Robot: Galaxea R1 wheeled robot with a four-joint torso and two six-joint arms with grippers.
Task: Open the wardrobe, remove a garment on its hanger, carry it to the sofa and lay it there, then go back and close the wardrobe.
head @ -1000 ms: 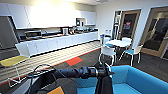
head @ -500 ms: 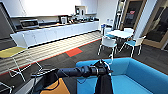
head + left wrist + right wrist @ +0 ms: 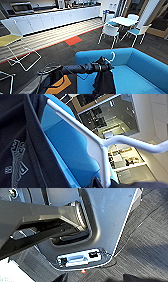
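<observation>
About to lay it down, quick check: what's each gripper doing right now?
Left gripper: shut on the hanger, black garment hanging over the sofa.
Right gripper: open and empty.

Your head camera looks down and forward from high up, over the left arm (image 3: 75,68) reaching in from the left, across the blue sofa (image 3: 140,67) toward the kitchen counter (image 3: 57,17) and table (image 3: 123,21) far off. Your left wrist camera sits tight against the white hanger (image 3: 100,147) and black shirt (image 3: 17,151), sharing that sofa (image 3: 67,149) with the head view. Your right wrist camera faces the carpet floor (image 3: 147,238), close against the robot's own grey body (image 3: 110,215).
</observation>
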